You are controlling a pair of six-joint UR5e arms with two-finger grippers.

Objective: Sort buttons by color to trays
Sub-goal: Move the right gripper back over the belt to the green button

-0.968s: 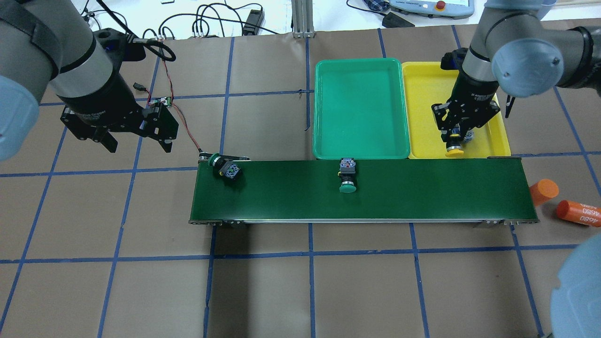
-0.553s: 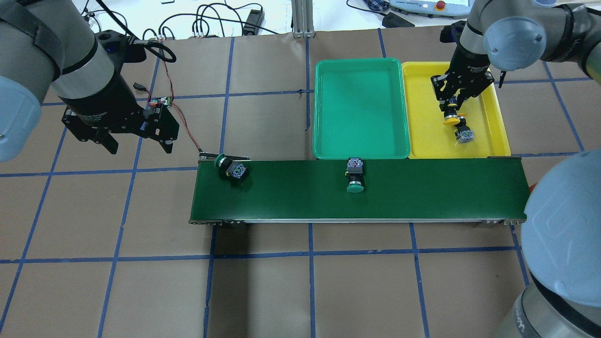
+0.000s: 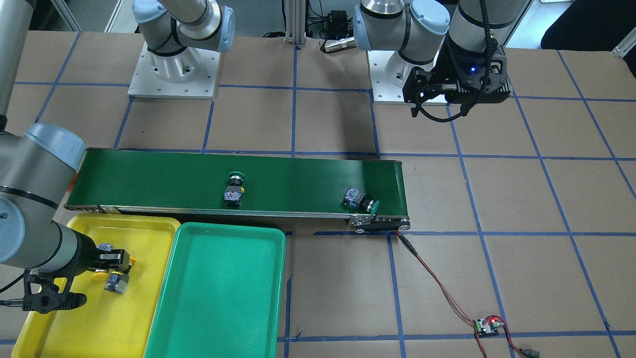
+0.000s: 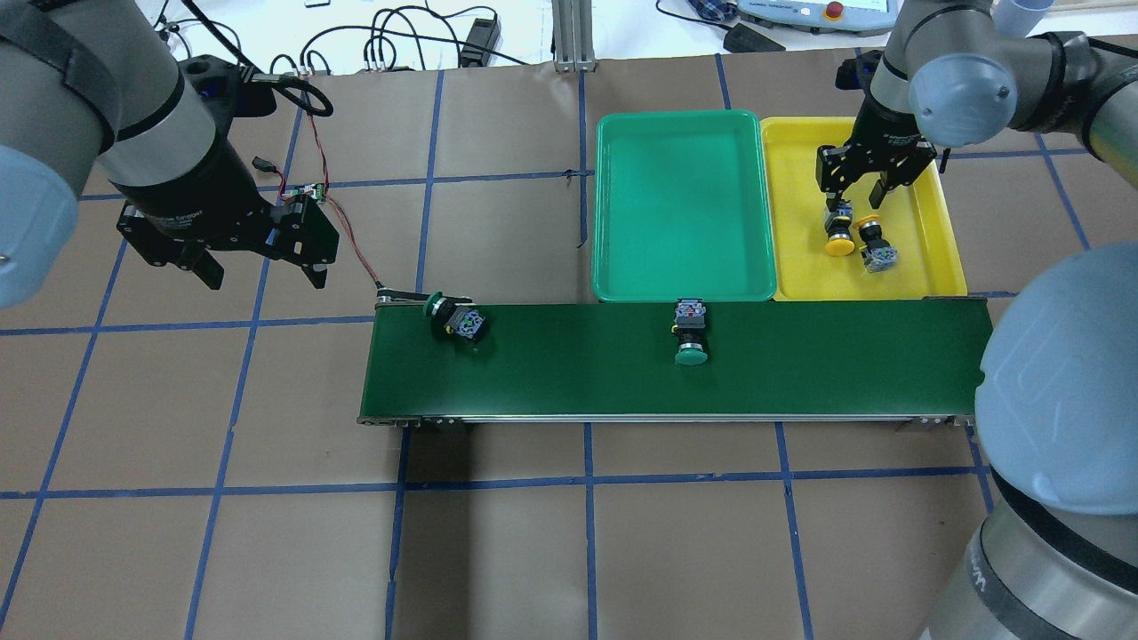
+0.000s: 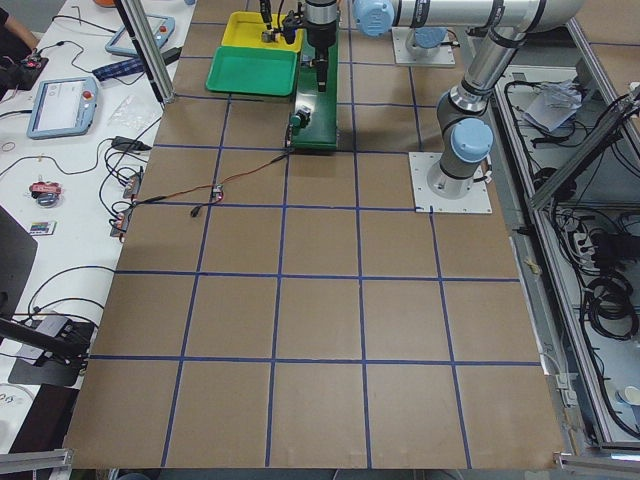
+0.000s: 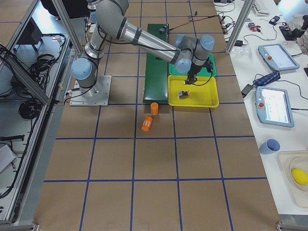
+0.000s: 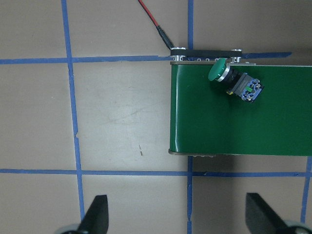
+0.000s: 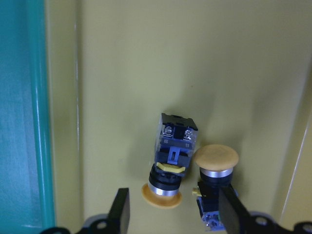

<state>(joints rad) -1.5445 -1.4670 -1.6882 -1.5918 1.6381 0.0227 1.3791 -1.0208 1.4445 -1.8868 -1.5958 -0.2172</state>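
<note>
Risk noted: the right gripper (image 8: 174, 214) is hanging close over the two yellow buttons (image 8: 170, 161), which are lying side by side in the yellow tray (image 4: 800, 178). Its fingers are spread and gripping nothing. Sweeping sideways before lifting could be knocking them about.

Two green buttons (image 4: 692, 333) are lying on the conveyor belt (image 4: 845, 364), one just beside the green tray (image 4: 676, 204). The other is at the belt end near the left gripper (image 4: 265, 271), which is hovering off the belt with fingers wide apart. A pinch on either round cap risks slipping.
</note>
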